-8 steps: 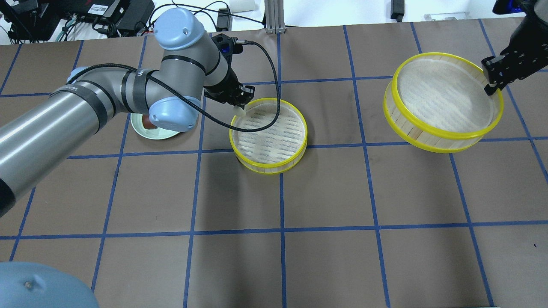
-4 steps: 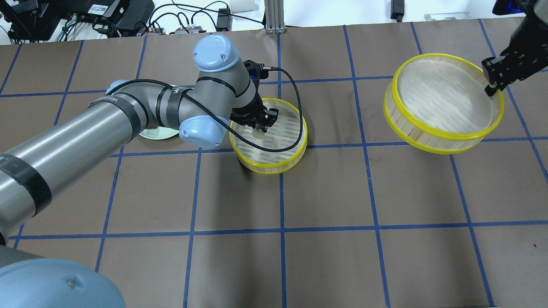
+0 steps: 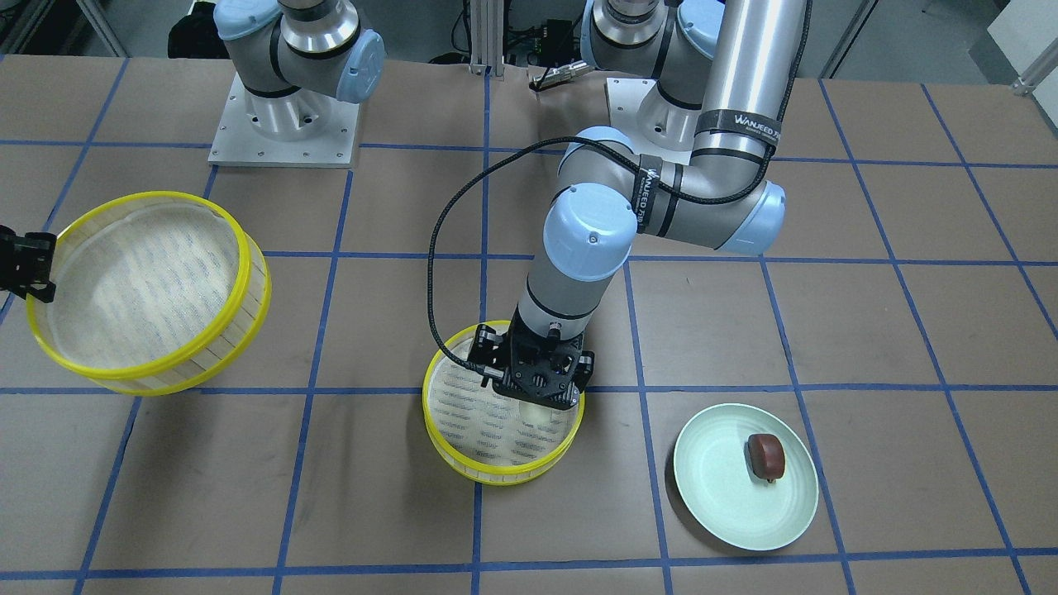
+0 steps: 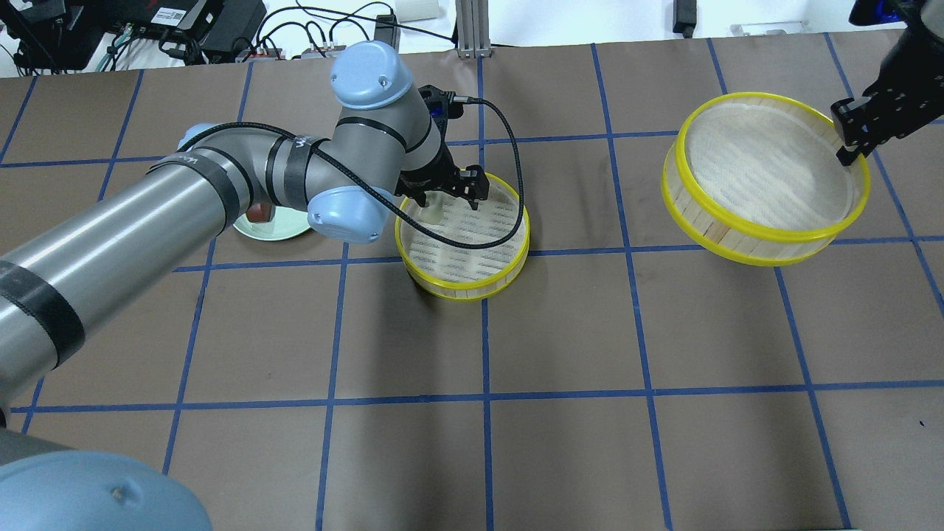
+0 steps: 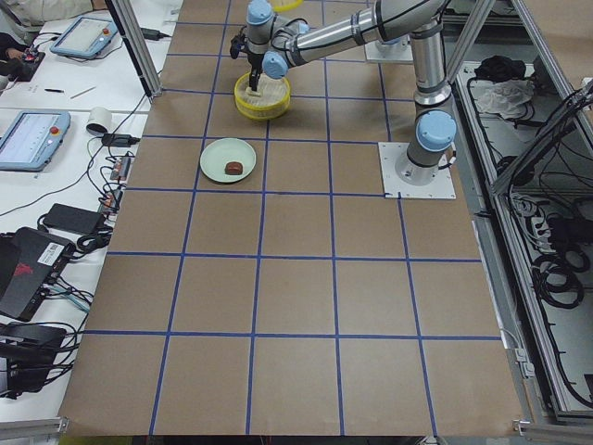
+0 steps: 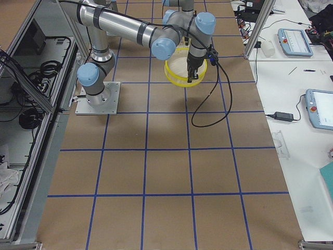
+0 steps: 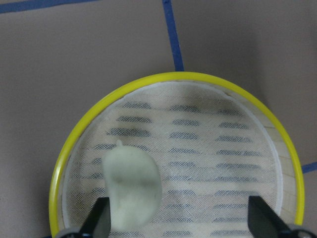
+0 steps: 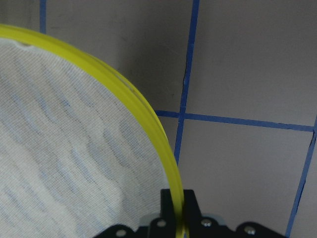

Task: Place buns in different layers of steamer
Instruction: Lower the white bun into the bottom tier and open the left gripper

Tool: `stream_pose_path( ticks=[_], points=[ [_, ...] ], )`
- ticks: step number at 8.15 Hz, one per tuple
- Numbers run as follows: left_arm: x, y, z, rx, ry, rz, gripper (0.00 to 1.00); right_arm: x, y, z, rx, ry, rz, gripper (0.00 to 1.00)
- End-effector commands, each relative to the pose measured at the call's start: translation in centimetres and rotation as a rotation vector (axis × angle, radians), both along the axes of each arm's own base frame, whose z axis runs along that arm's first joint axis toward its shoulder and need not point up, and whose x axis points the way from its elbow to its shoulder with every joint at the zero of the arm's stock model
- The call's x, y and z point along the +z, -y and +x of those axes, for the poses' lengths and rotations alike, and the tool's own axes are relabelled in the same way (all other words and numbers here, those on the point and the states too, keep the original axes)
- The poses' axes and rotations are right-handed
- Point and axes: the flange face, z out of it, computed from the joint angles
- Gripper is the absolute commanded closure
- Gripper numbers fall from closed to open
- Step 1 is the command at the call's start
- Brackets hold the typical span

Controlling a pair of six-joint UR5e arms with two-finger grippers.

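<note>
White bun (image 7: 131, 188) lies on the mesh of the table tray (image 4: 462, 290), toward its left side, right by one finger of the left gripper (image 4: 450, 198). That gripper hangs over it spread wide with nothing in it, so a straight lift looks clear. Brown bun (image 3: 766, 453) sits on the plate (image 3: 719, 504) left of that tray, left arm nearer. Right gripper (image 4: 845, 150) pinches the rim of the raised tray (image 4: 726, 240), tilted, far right. Under two seconds ago the left fingers clamped the white bun above the mesh; now it is let go.
</note>
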Motion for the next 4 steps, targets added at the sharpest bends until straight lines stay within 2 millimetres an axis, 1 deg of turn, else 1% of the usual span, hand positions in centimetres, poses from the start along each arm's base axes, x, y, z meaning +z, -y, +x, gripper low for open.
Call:
stream_pose_path(
  ticks=[1, 2, 3, 4],
  points=[
    [0.8, 0.3, -0.1, 0.009, -0.007, -0.012, 0.00, 0.1, 0.0, 0.0, -0.002, 0.001, -0.001, 1.00],
    [1.3, 0.3, 0.0, 0.001, -0.001, -0.021, 0.00, 0.1, -0.1, 0.1, -0.001, 0.000, 0.001, 1.00],
    [2.2, 0.9, 1.9, -0.014, 0.049, -0.039, 0.00, 0.2, -0.3, 0.3, 0.002, 0.003, 0.007, 1.00],
    [2.9, 2.2, 6.2, -0.059, 0.122, -0.031, 0.00, 0.3, -0.3, 0.9, -0.010, 0.000, 0.007, 1.00]
  ],
)
